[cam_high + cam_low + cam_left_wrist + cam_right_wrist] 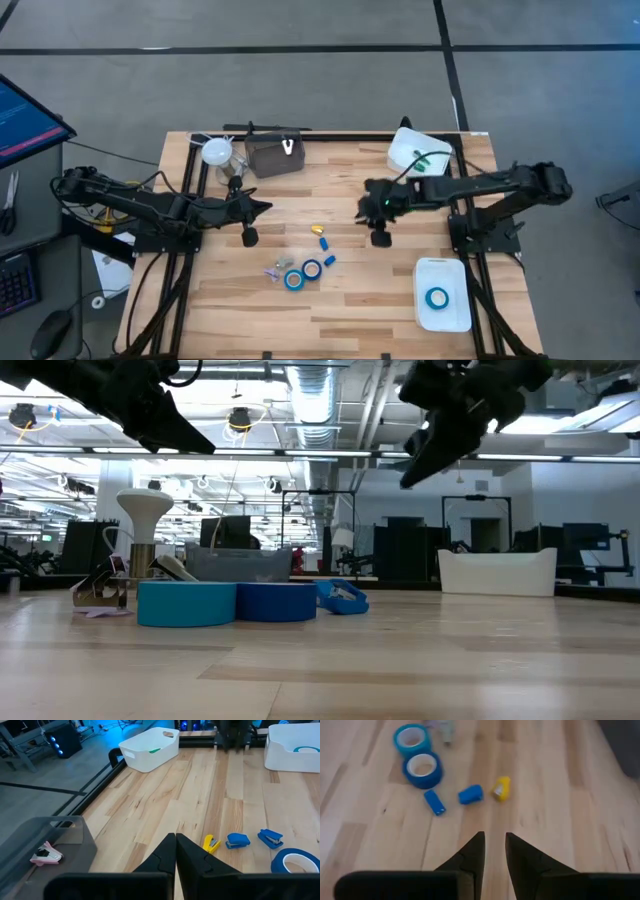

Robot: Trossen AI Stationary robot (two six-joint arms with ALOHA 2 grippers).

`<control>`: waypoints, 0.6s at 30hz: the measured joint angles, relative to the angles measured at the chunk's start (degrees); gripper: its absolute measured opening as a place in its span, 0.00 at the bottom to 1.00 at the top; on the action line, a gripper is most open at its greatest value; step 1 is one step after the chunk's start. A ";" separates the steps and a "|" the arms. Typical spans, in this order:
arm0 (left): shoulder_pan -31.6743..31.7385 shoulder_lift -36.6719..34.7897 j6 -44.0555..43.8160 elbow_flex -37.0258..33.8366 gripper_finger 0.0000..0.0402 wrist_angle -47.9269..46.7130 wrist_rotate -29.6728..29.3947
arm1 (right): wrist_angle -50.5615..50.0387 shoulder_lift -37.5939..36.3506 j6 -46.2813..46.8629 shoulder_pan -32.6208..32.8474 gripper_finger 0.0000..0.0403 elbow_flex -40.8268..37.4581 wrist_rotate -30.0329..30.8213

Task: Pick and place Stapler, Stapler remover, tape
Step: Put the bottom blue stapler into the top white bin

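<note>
While the right gripper (494, 851) hovers slightly parted and empty, the crowded blue tape rolls (422, 769) risk getting nudged; left gripper (175, 851) closed, empty.

You're looking at a pale wooden plank worktop (360, 300). Near its middle lie two rolls of blue tape (303, 274), touching each other, with a small purple item (272, 272) just beside them. Close by sit two small blue oblong pieces (470, 794) and a yellow one (317, 230). Along the far edge stand a grey bin (272, 158) holding a pink item, a white lamp-like object (217, 152) beside it, and a white bin (418, 150). Near the front right corner rests a white tray (442, 318) holding a third blue roll.
</note>
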 joint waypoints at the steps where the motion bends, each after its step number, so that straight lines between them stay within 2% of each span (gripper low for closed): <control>1: 0.02 0.00 0.00 0.00 0.01 -0.02 -0.02 | 1.82 1.16 -1.83 0.77 0.17 0.00 0.00; 6: 0.02 0.00 0.00 0.00 0.01 -0.07 0.00 | 8.38 7.22 -6.22 2.57 0.17 0.05 0.02; 12: 0.00 0.00 0.00 0.00 0.01 0.09 0.00 | 7.81 14.16 -5.97 2.99 0.16 0.93 -0.05; 18: 0.01 0.00 0.01 0.00 0.01 -0.06 0.00 | 8.17 21.82 -7.46 4.84 0.16 5.44 -3.30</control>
